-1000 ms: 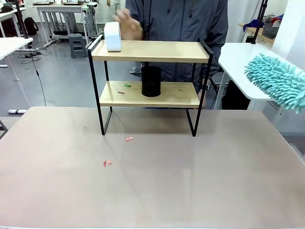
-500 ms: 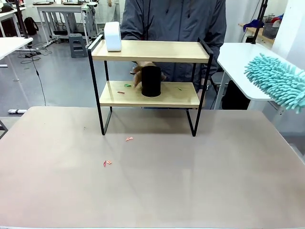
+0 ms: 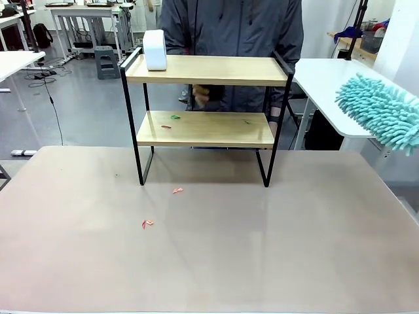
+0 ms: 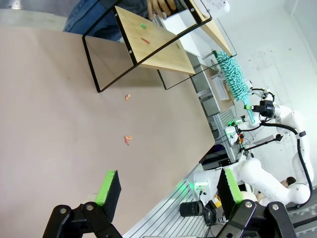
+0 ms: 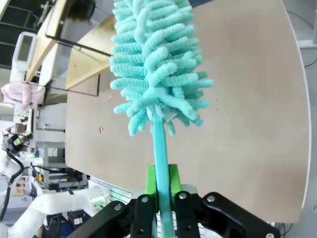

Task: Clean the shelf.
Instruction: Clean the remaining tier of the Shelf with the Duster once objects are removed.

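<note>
Toward the far side of the tan table: the shelf, upright, 2 light wooden boards in a thin black frame. At the left end of the shelf's upper board: a white rounded box. On the lower board: a green scrap and a red scrap left of the middle, plus 1 small green bit toward the right end. On the table in front of the shelf, left of its middle: red scraps in 2 spots, the nearer well apart from the legs. Behind the shelf: a person in a dark jacket, 1 hand seen between the 2 boards, fingers curled; cannot tell whether grasping anything. Right of the shelf, clear of its frame, about level with the boards: a teal microfibre duster, fluffy head in the air. Right gripper: green pads clamped tight on the duster's thin teal handle. Left gripper: jaws spread wide, grasping nothing, over the table's near side, well apart from the shelf.
</note>
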{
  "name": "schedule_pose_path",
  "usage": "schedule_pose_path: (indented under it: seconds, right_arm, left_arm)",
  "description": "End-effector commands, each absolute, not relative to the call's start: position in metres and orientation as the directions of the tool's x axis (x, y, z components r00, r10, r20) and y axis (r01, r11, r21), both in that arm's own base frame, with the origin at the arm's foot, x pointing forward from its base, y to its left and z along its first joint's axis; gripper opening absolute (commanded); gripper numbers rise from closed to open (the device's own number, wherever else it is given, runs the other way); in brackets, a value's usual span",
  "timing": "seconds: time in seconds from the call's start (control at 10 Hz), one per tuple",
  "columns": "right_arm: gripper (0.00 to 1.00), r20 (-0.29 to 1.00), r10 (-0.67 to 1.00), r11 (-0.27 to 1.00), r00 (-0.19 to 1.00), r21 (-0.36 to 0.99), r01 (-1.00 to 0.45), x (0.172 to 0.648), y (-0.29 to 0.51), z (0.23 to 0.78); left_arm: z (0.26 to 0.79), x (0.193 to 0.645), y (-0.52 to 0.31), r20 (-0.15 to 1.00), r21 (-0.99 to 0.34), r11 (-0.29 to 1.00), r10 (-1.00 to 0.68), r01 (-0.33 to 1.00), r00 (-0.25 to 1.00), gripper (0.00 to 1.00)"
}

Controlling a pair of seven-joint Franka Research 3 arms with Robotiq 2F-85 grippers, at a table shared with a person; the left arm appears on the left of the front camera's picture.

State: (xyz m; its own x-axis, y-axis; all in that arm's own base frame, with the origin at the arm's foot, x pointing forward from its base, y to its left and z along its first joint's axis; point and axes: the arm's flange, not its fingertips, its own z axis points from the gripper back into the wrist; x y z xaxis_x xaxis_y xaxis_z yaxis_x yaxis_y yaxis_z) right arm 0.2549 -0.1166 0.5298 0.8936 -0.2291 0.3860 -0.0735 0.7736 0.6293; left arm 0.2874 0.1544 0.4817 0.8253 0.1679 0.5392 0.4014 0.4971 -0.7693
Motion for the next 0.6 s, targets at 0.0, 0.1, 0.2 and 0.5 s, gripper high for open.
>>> schedule_pose_path:
  seconds: [0.0, 0.1, 0.2, 0.5]
  right_arm:
    - [0.12, 0.403, -0.011, 0.816, 0.915, 0.532, -0.225, 0.220, -0.085, 0.551]
    - [0.12, 0.376, 0.129, 0.849, 0.918, 0.436, -0.298, 0.204, -0.063, 0.555]
    - [0.12, 0.354, 0.224, 0.868, 0.908, 0.351, -0.350, 0.194, -0.039, 0.556]
    - [0.12, 0.328, 0.431, 0.802, 0.841, 0.288, -0.524, 0.204, 0.042, 0.546]
  left_arm:
    - [0.483, 0.288, 0.153, 0.558, -0.765, 0.486, 0.172, 0.422, 0.812, 1.00]
    - [0.483, 0.288, 0.153, 0.558, -0.765, 0.486, 0.172, 0.422, 0.812, 1.00]
    - [0.483, 0.288, 0.153, 0.558, -0.765, 0.486, 0.172, 0.422, 0.812, 1.00]
    - [0.483, 0.288, 0.153, 0.558, -0.765, 0.486, 0.172, 0.422, 0.812, 1.00]
